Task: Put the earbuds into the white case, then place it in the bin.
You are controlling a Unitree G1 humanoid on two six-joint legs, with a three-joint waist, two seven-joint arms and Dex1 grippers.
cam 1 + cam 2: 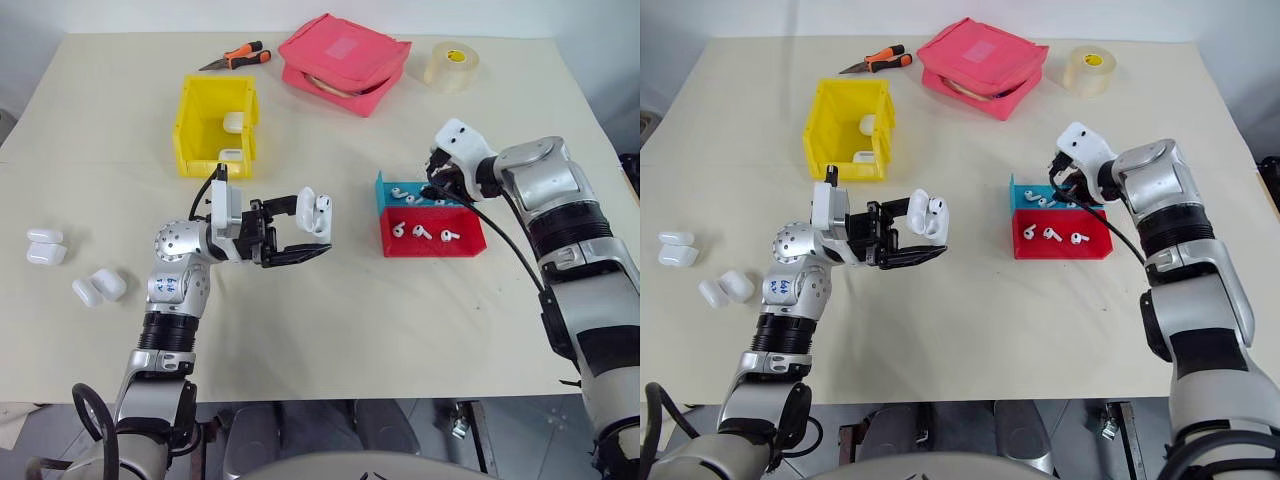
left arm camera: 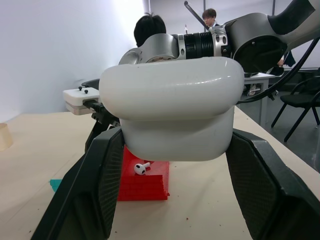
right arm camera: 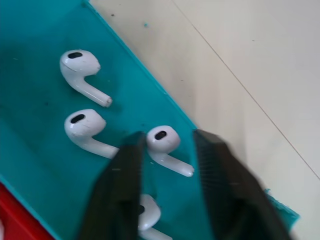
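Note:
My left gripper (image 1: 308,232) is shut on the white case (image 1: 316,214), held above the table centre with its lid flipped open. In the left wrist view the case (image 2: 170,110) sits between the two black fingers (image 2: 100,185). My right gripper (image 1: 432,190) reaches down into the teal tray (image 1: 384,192). There its fingers (image 3: 120,180) are closing around one of the earbuds (image 3: 162,140), which still lies on the tray floor (image 3: 40,160). Other earbuds (image 3: 82,125) lie beside it, and more earbuds (image 1: 422,232) rest in the red tray (image 1: 430,249). The yellow bin (image 1: 190,130) stands at the back left.
Two white cases (image 1: 235,122) lie inside the bin. Spare cases (image 1: 45,246) (image 1: 100,287) sit at the table's left. Pliers (image 1: 240,57), a pink pouch (image 1: 345,63) and a tape roll (image 1: 452,65) line the far edge. People (image 2: 150,22) sit beyond the table.

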